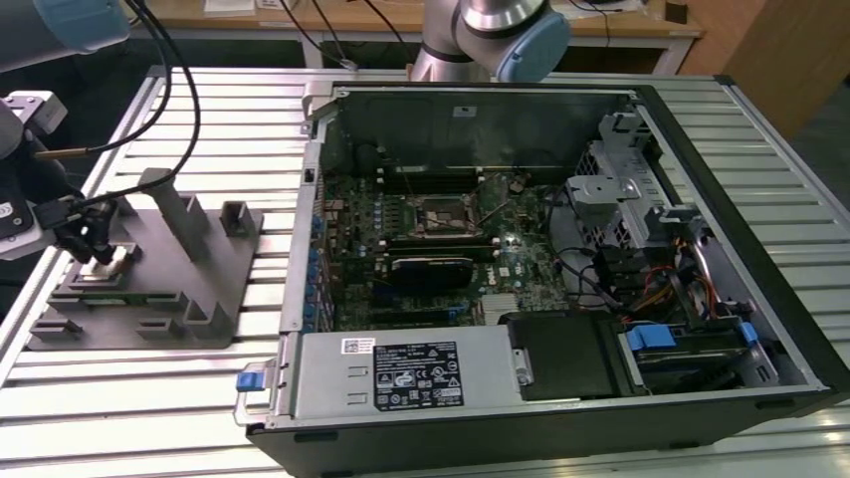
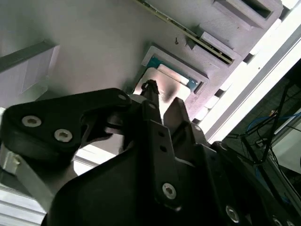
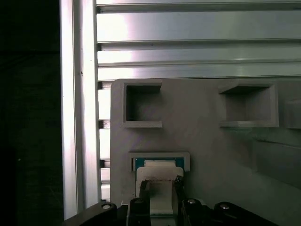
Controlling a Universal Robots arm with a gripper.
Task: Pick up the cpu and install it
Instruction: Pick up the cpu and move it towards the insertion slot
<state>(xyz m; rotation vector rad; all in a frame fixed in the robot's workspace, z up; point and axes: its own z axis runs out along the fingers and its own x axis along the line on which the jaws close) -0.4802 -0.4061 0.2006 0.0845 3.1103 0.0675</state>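
Note:
The cpu (image 3: 160, 197), a pale silvery square with a blue-green rim, lies in a shallow framed recess of the grey plastic fixture (image 3: 202, 141). In the exterior view the fixture (image 1: 199, 269) stands on the slatted table at the exterior view's left. My gripper (image 1: 91, 257) hangs over its left side, right above the cpu (image 1: 117, 261). In both wrist views the two black fingers (image 3: 144, 186) stand a little apart over the chip's top, inside its outline. Pale metal shows through the gap of the gripper (image 2: 162, 96). I see nothing clamped between the fingers.
An open computer case (image 1: 743, 199) lies at the exterior view's right, showing its green motherboard (image 1: 439, 239) and the square socket (image 1: 439, 214). Upright posts (image 1: 166, 204) rise from the fixture beside the gripper. Two empty square pockets (image 3: 142, 106) lie beyond the cpu.

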